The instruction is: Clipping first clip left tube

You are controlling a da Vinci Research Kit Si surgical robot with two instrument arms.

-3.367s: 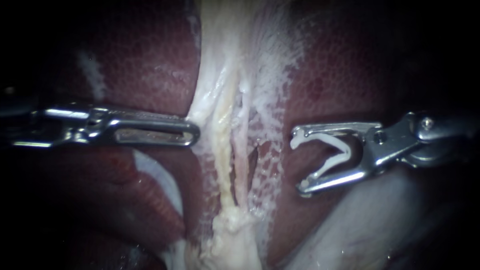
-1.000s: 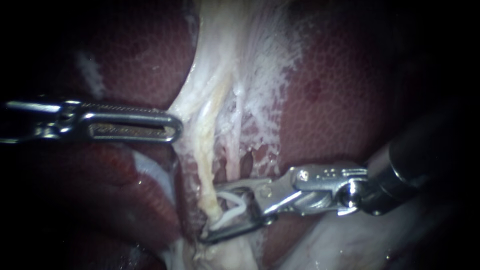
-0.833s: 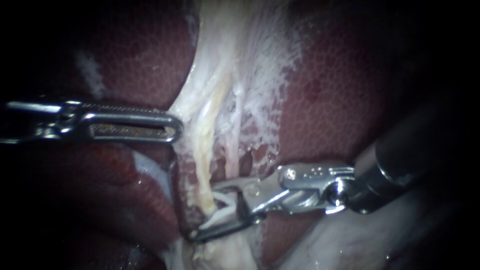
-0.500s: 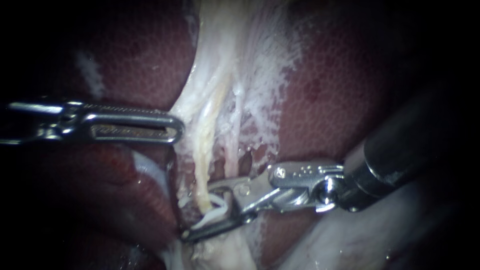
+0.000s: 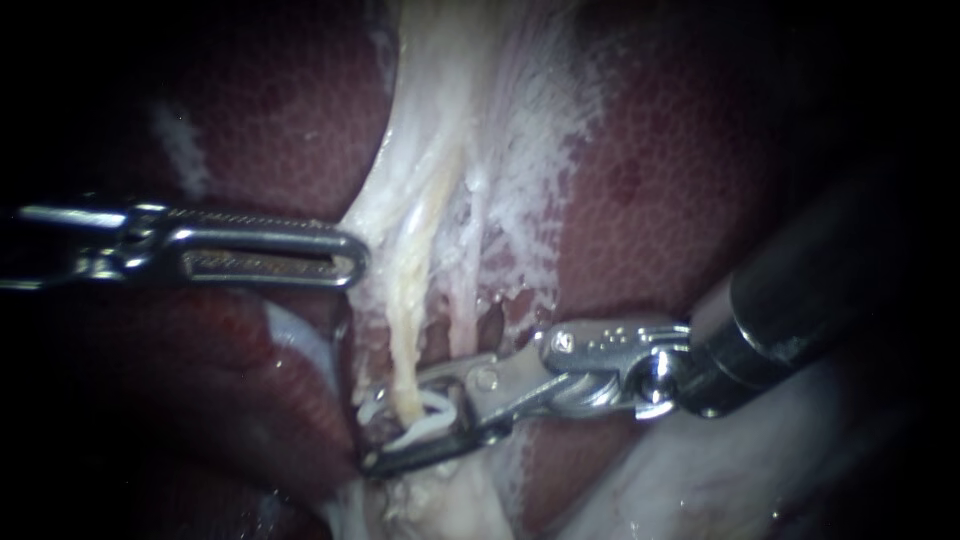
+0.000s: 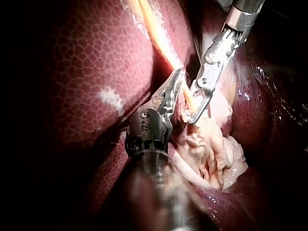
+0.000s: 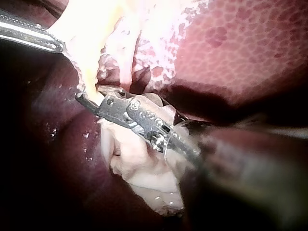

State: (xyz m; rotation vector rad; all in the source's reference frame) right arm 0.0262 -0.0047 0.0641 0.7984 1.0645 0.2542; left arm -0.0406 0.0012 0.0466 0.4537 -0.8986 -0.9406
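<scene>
Change since 3.4 s ago: the right instrument [image 5: 395,420] was well to the right of the tubes, over liver [image 5: 680,180], with its jaws wide and a white clip [image 5: 425,425] open between them. It has since come down and across to the lower end of the left tube [image 5: 400,330]. Over the last second it barely moved; the clip was already straddling the tube. The gap between the jaws has also narrowed.

The left instrument [image 5: 352,262] shifted left early on, and the pale tissue [image 5: 385,200] went with it. It has not moved in the last second.

Meaning (judgement): approach is done and the clip is seated across the tube. The squeeze seems begun but not finished, as the clip legs are not closed flat.

State now:
- Right jaws clamp the clip from above and below. The clip is partly closed.
- Left jaws lie together at the edge of the pale tissue, which looks pinched and drawn taut.

Position: the left tube, the yellowish strand, runs down from the pale tissue. It passes in front of the upper right jaw and into the clip near the jaw tips. Its lower end is hidden by the clip.

The second strand [image 5: 465,320] lies just right of it, near the jaw hinge. I cannot tell whether it is clear of the clip.
</scene>
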